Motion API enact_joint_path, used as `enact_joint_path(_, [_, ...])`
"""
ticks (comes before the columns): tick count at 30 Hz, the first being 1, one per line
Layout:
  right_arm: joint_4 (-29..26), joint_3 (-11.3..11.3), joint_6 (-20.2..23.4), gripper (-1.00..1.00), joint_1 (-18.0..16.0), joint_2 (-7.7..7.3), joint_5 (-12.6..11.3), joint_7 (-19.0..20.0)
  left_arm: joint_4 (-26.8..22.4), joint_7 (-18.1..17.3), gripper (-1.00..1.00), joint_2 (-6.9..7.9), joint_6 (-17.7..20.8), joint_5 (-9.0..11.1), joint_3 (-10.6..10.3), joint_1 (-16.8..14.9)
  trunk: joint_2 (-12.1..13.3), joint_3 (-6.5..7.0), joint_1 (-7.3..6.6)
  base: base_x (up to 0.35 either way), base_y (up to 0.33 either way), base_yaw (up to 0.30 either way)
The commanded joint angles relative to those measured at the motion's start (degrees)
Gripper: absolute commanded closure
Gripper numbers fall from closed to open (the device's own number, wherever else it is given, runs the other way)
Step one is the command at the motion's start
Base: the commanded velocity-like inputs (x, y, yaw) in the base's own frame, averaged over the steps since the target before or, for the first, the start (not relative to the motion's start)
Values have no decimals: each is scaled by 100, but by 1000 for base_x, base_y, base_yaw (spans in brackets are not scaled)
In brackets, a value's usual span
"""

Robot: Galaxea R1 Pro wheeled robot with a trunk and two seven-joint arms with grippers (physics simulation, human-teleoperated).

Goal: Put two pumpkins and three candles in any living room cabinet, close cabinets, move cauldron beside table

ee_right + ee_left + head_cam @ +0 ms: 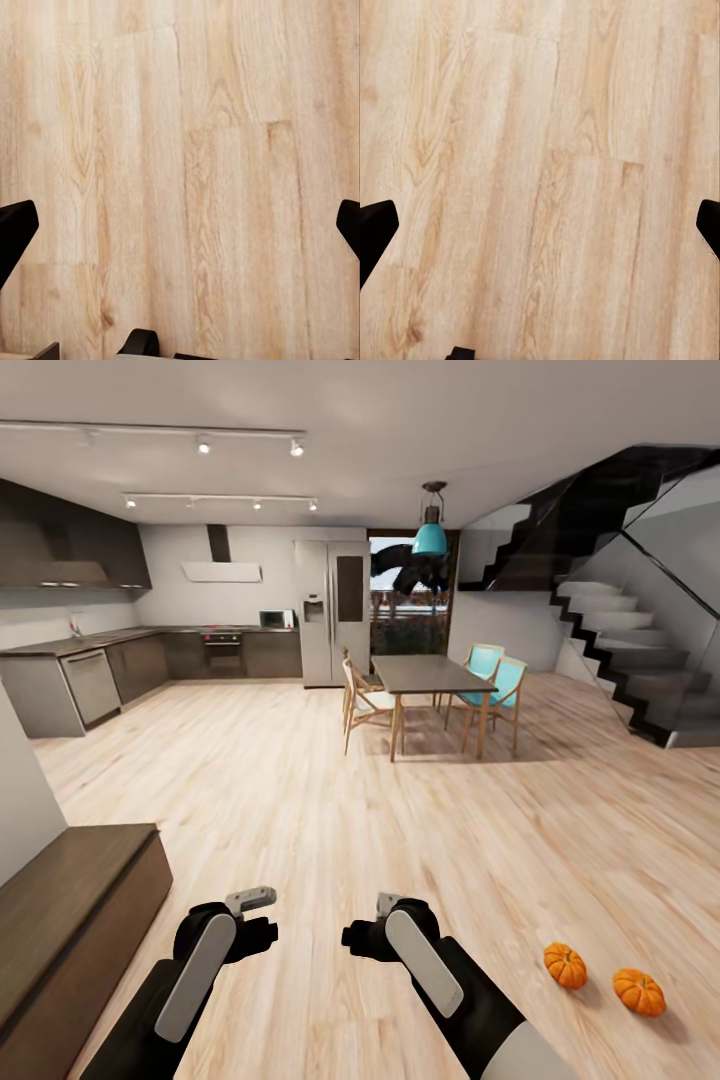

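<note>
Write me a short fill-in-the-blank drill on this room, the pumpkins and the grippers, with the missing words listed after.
1. ____ orange pumpkins, the nearer pumpkin and the farther pumpkin, lie on the wooden floor.
2. The pumpkins lie on the robot's ____ side, beyond the right gripper.
3. The dark-brown cabinet stands on the robot's ____ side, near the left gripper.
4. Both grippers are ____, with bare floor between their fingers.

Missing words: two; right; left; open
</note>
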Motion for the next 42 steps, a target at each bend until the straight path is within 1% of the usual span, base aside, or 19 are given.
enact_joint_path(1, [-6, 8, 2, -100, -6, -2, -54, -57, -5, 56, -100, 3, 12, 50, -7, -5, -4, -7, 4, 325, 0, 0])
enact_joint_path(8, [9, 2, 2, -100, -6, -4, -54, -57, -5, 47, -100, 4, 12, 47, 1, -5, -4, -15, 4, 324, 0, 0])
enact_joint_path(19, [72, -1, 21, -100, -6, -7, -56, -62, 7, 47, -100, 11, 12, 35, 11, -5, -4, -111, 4, 308, 0, 0])
enact_joint_path(21, [74, -1, 20, -100, -6, -19, -53, -64, 28, 47, -100, 11, 12, 35, 11, -5, -4, -130, 4, 304, 0, 0])
enact_joint_path(24, [87, -1, 20, -100, -6, -90, -47, -74, 82, 47, -100, 11, 10, 34, 17, -5, -4, -158, 4, 304, 0, 0])
enact_joint_path(28, [100, -1, 20, -100, -6, -145, -46, -97, 236, 47, -100, 13, 5, 26, 19, -8, -4, -196, 4, 314, 0, 0])
enact_joint_path(30, [102, -7, 20, -100, -6, -162, -45, -128, 346, 37, -100, 60, 4, 23, 69, -17, -4, -215, 4, 326, 0, 0])
enact_joint_path(33, [102, -3, 14, -100, -6, -215, -47, -147, 397, 13, -100, 224, 3, 35, 217, -22, -4, -243, 4, 331, 0, 0])
enact_joint_path(34, [100, -2, 13, -100, -6, -219, -48, -147, 399, 11, -100, 244, 3, 37, 232, -22, -4, -251, 4, 332, 0, 0])
enact_joint_path(35, [95, -1, 12, -100, -6, -227, -51, -146, 404, 7, -100, 299, 3, 40, 275, -22, -4, -256, 4, 333, 0, 0])
enact_joint_path(38, [87, 5, 11, -100, -6, -231, -53, -147, 412, 4, -100, 346, 3, 49, 335, -23, -4, -262, 4, 333, 0, 0])
enact_joint_path(42, [83, 8, 11, -100, -6, -232, -50, -142, 416, 3, -100, 360, 3, 63, 365, -23, -4, -264, 4, 333, 0, 0])
